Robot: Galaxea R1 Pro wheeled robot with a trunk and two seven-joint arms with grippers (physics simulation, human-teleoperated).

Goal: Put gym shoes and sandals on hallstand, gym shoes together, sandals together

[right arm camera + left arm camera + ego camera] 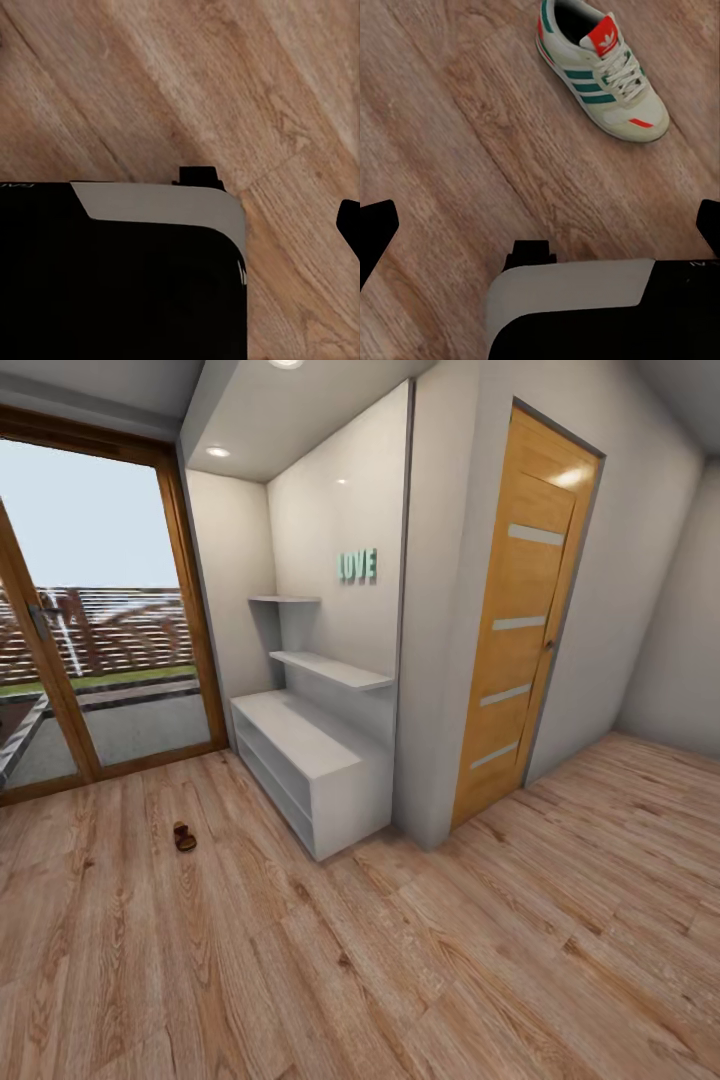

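- Wood-plank corridor floor (pixel 420 960) runs up to a glazed patio door (pixel 90 660) at the left and a wooden door (pixel 525 620) at the right, with the pale hallstand (pixel 310 755) set in the niche between them under teal "LOVE" letters (pixel 357 565).
- One dark brown sandal (pixel 184 837) lies on the floor, near the hallstand's low bench and well apart from the robot; the hallstand's bench top and its stepped shelves look bare.
- One gym shoe (pixel 604 71) lies upright on its sole on the planks ahead of the left gripper (pixel 540 229), not touched by it.
- Left fingers (pixel 376 232) show as dark tips at both edges of the left wrist view, spread wide apart with nothing between them.
- Only one dark tip of the right fingers (pixel 351 225) is in view, so I cannot tell how they stand.
- Judging by its look, the gym shoe should be light, with a soft upper and a firmer sole.
- Pinching across the heel collar or the laced midfoot seems the surest hold; the rounded toe would likely slip.
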